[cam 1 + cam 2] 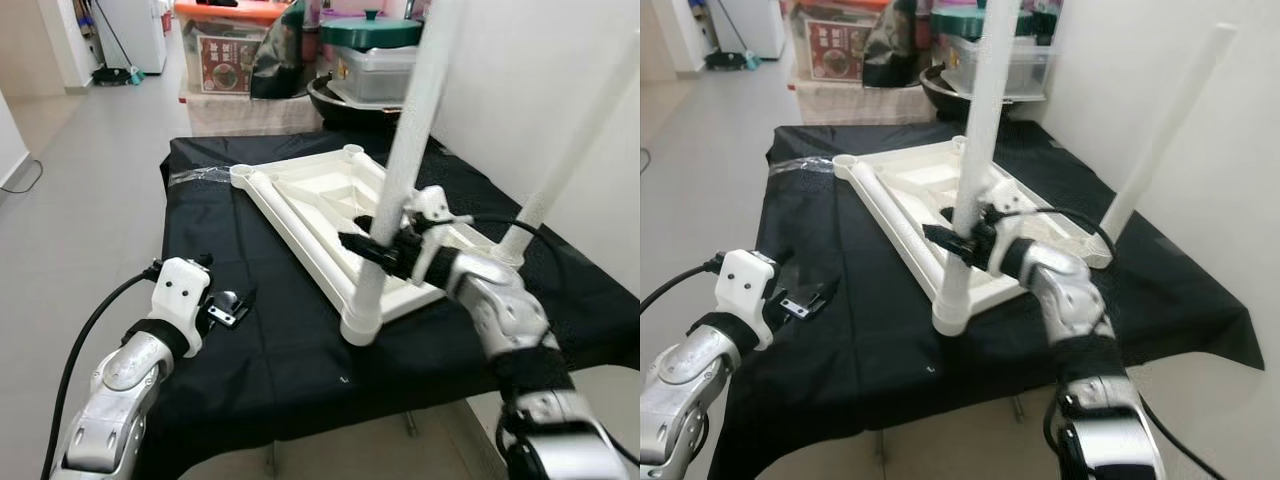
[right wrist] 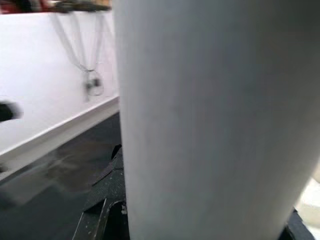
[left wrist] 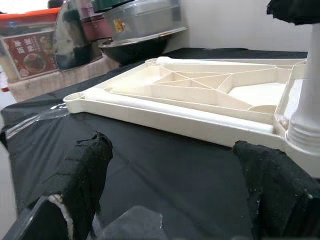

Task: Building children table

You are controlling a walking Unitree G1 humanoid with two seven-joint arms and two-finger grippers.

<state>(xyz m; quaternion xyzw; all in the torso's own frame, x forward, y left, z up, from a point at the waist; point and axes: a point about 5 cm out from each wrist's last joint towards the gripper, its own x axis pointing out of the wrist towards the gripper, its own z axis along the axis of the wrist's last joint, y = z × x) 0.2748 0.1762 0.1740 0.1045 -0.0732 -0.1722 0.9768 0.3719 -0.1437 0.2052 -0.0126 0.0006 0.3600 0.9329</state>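
The white plastic tabletop (image 1: 310, 200) lies upside down on a table draped in black cloth (image 1: 260, 350). One white leg (image 1: 400, 170) stands upright in the near corner socket. My right gripper (image 1: 375, 245) is shut around it partway up, and the leg (image 2: 210, 120) is very close in the right wrist view. A second leg (image 1: 560, 170) stands in the right corner. The two far sockets (image 1: 242, 172) hold nothing. My left gripper (image 1: 230, 308) hangs open above the cloth left of the tabletop, its fingers (image 3: 90, 165) wide apart and facing the tabletop's edge (image 3: 200, 90).
Behind the table stand a dark wok (image 1: 340, 100), a lidded container with a green lid (image 1: 375, 50) and a printed box (image 1: 225, 60). A white wall (image 1: 540, 90) runs along the right. Grey floor (image 1: 90, 170) opens to the left. The table's front edge is near me.
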